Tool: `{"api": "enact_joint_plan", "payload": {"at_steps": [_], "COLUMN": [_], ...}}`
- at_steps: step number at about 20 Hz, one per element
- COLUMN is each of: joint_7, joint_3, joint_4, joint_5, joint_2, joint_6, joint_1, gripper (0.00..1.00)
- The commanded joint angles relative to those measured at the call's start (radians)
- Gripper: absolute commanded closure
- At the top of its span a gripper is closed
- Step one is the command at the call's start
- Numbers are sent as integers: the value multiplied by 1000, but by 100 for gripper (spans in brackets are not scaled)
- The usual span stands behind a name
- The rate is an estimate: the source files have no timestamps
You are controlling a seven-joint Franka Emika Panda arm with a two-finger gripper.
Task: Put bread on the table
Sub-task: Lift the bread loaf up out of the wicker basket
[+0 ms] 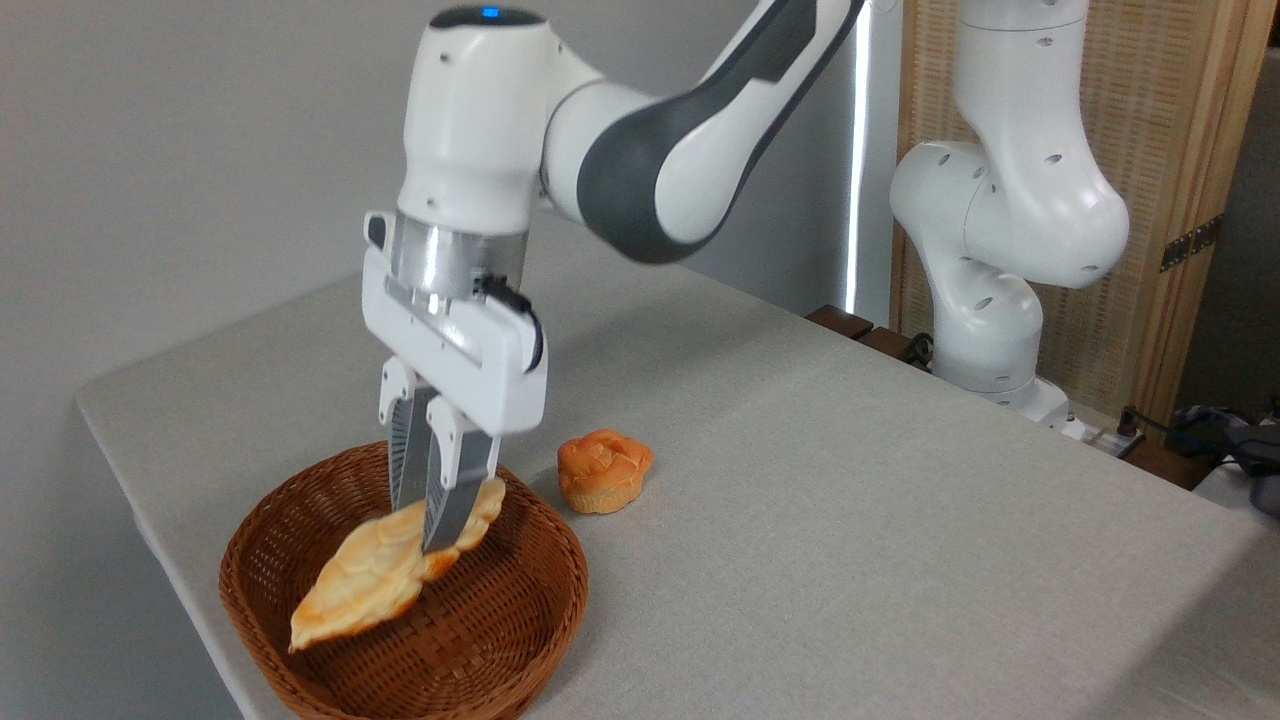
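Diagonally tilted bread (375,575), tip lower-left

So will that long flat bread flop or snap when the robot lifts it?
Probably neither. The bread keeps its shape though the gripper pinches only one end, so it seems stiff. It looks light, since that small pinch carries it. It tilts down toward the basket, so it might slip or swing.

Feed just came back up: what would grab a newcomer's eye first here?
The tool at lower left, shut on the bread, which hangs tilted over the basket. Next, the orange bun on the table just right of the basket.
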Motion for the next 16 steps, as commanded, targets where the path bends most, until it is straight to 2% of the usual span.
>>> {"api": "enact_joint_plan", "payload": {"at_steps": [1, 5, 8, 13, 16], "joint_7": [25, 95, 198, 356, 427], "joint_3": [30, 35, 71, 114, 124], "joint_4": [-6, -15, -46, -164, -213], "joint_5": [-24, -22, -21, -18, -5], "joint_2": [-111, -174, -232, -335, -366], "joint_6": [-133, -266, -375, -431, -475], "joint_1": [-8, -9, -11, -14, -14], "gripper": [67, 67, 67, 67, 67]}}
